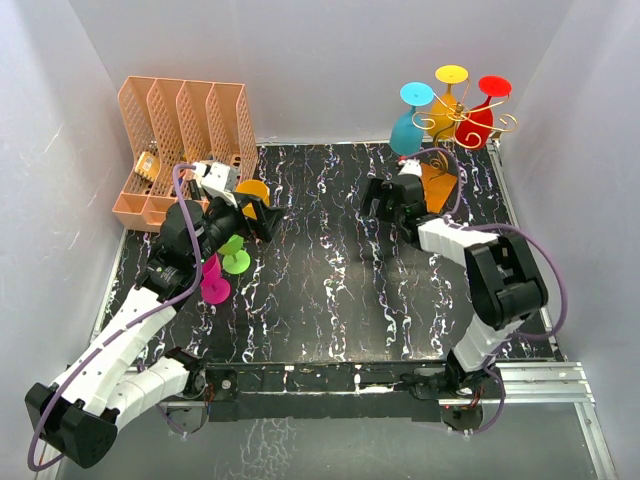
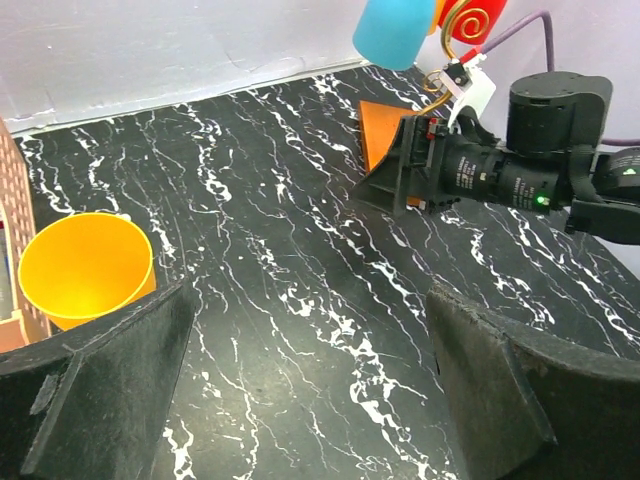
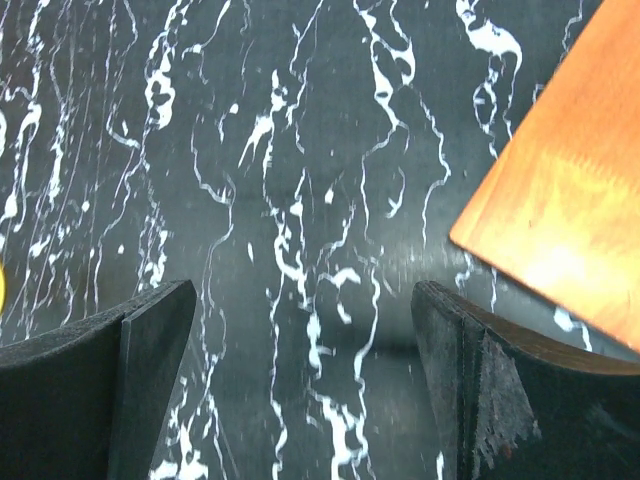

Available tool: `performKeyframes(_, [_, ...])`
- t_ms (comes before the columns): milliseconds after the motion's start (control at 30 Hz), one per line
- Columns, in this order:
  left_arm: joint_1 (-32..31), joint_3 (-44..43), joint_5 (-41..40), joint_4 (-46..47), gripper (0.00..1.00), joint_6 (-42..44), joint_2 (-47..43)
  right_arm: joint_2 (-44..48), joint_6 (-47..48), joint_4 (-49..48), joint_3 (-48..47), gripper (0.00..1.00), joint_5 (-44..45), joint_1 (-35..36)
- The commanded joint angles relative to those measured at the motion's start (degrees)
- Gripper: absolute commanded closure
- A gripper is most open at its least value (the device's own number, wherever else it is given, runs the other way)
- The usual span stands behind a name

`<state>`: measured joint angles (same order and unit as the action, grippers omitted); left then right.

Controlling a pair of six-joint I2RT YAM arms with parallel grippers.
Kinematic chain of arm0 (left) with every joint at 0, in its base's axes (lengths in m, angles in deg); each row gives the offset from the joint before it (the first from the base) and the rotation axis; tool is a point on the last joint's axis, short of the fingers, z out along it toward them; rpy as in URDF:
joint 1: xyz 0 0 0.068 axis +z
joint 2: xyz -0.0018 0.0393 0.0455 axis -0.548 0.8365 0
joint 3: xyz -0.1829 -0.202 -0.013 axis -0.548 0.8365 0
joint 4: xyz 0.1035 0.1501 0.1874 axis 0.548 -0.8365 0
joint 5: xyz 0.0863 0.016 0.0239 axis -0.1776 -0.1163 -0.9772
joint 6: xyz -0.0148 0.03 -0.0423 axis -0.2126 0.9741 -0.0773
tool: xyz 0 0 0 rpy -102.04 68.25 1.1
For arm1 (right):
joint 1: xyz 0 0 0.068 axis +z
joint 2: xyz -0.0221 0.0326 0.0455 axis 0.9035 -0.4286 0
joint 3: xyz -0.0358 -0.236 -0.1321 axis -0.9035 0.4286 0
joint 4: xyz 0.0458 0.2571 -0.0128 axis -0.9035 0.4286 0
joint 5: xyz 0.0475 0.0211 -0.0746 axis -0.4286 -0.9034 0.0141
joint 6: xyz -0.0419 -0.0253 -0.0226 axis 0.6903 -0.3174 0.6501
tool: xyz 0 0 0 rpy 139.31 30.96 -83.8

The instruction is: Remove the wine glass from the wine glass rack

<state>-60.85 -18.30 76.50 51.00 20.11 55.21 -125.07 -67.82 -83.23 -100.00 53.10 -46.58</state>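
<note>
File organizer: a peach slotted plastic file organizer stands in the back-left corner against the wall.
Loose glasses: an orange plastic wine glass stands upright just beside the organizer, its mouth facing up. A green plastic glass and a magenta one lie close to the left arm, which partly hides them.
Left gripper: the fingers are spread wide with nothing between them. It is high over the table, with the orange glass off its left finger, and it points towards the rack.
Table: a black tabletop with white marble veining.
Right gripper: the fingers are parted and empty. It faces down at the tabletop, near a corner of the rack's base.
Wine glass rack: a thin gold wire stand with curled arms on a flat orange-brown square base, in the back-right corner.
Glasses on the rack: a blue wine glass, a yellow wine glass and a red wine glass hang side by side from the curls, feet uppermost. Neither gripper touches them.
</note>
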Motion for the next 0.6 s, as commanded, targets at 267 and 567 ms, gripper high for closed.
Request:
performKeyframes(267, [-0.7,0.0,-2.3,1.6,0.03,1.8,-1.6,-15.5,-5.2,-2.4,-15.7,0.01,8.8,1.7])
performKeyframes(567, [-0.6,0.2,-2.7,1.5,0.03,2.2,-1.4,-19.9,-3.7,-1.9,-17.8,0.01,12.0,1.7])
